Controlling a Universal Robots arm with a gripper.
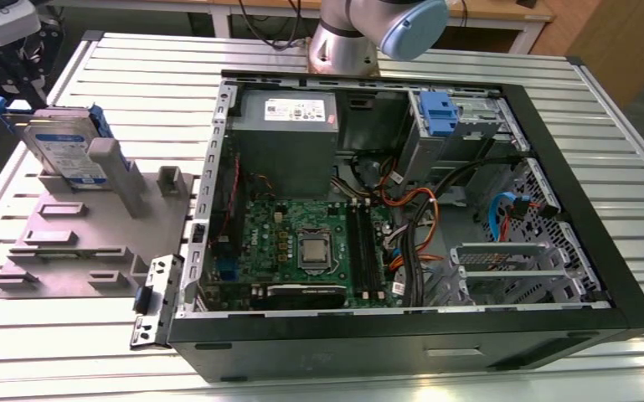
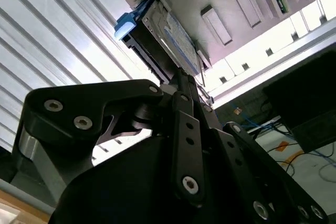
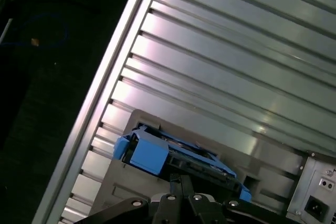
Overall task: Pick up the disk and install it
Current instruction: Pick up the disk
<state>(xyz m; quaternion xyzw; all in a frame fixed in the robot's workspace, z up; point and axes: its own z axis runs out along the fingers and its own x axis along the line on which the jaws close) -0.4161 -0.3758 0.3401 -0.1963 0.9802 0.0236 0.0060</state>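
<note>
The disk (image 1: 63, 149) stands on edge in a grey fixture (image 1: 76, 234) on the table, at the exterior view's left, beside the open computer case (image 1: 589, 251). It is silver-grey with a white-and-blue label and blue side rails. My gripper (image 1: 14, 79) hangs just beyond the disk, near the table's far corner, apart from it. In the second wrist view the gripper (image 2: 182, 77) points at the disk (image 2: 168, 32), its fingers drawn together with nothing between them. In the first wrist view the blue rail end of the disk (image 3: 149, 153) lies just past the gripper (image 3: 181, 181).
Inside the case are a grey power supply (image 1: 288, 113), a green motherboard (image 1: 311, 243), loose cables (image 1: 411, 209) and a drive bay holding a bare blue clip (image 1: 439, 113). The arm's base (image 1: 344, 42) stands behind the case. The slatted table (image 1: 635, 117) has edges close on the left.
</note>
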